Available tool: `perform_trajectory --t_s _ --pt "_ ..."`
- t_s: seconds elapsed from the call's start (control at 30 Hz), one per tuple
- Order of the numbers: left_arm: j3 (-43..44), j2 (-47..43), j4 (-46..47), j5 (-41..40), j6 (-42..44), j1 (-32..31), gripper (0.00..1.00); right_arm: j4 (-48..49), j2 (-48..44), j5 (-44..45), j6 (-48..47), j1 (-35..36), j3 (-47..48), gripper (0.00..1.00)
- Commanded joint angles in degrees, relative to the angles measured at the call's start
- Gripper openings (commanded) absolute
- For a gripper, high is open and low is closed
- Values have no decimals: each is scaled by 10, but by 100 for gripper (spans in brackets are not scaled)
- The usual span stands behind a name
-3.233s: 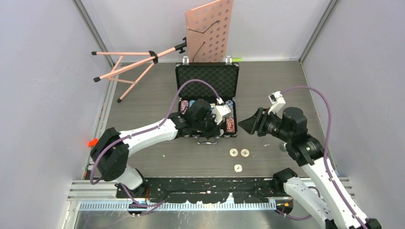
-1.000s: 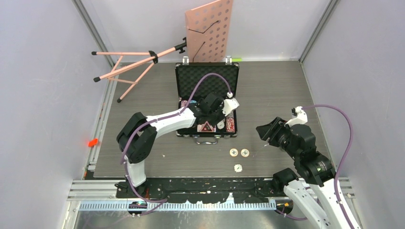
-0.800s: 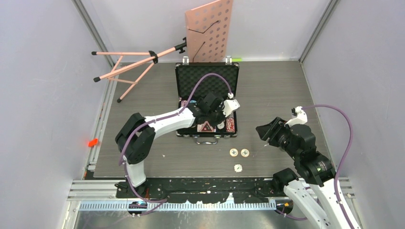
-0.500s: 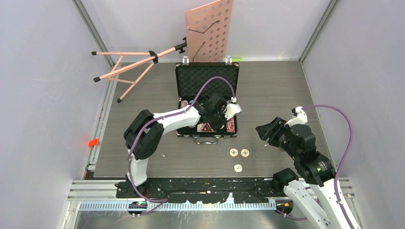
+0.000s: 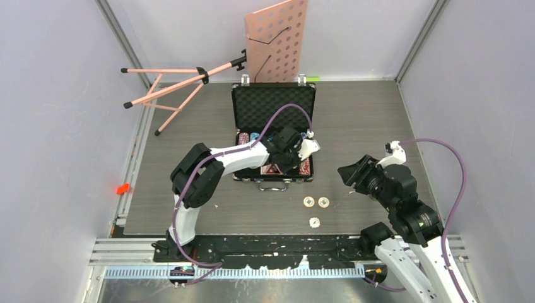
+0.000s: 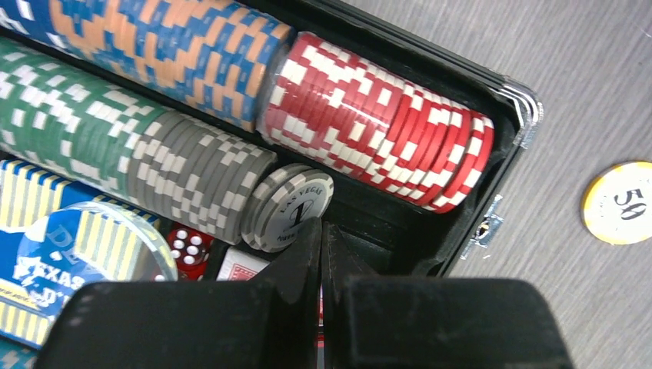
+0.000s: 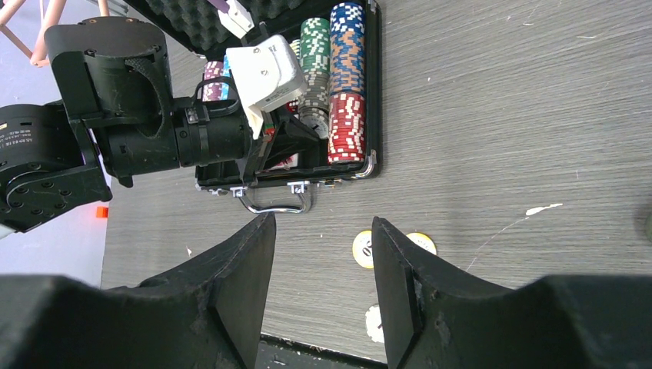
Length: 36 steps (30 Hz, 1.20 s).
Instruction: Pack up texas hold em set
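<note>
Texas hold em set: black briefcase [image 5: 272, 106] lies open mid-table, foam lid far, chip tray near. Right gripper [image 7: 321, 224] hangs to its right, jaws apart, empty. Left gripper [image 6: 321, 229] is down at the tray's right end, jaws pressed together on nothing, tips against or just beside the leaning grey chip [image 6: 291, 207] that ends the grey row [image 6: 192, 181]. Judgement: a tidying push. Press low and straight along the row, slowly, so the chip stands flush without hopping toward the red row [image 6: 377, 123]. Three loose chips [image 5: 308, 202] wait on the table — near-right of the case.
</note>
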Motion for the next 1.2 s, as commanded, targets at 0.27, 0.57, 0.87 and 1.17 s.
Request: perform_trajectory --t_s 0.27,0.57,0.87,1.17 --pt "-4 -11 47 -49 4 3 0 11 5 0 -4 0 5 55" --pt "-25 -63 25 -37 -25 3 18 -68 57 29 16 0 35 73" --pt "-61 -144 3 -41 -70 3 27 -179 163 107 84 47 80 85" --pt "-187 -308 27 -109 -166 3 52 -177 282 222 222 290 62 90"
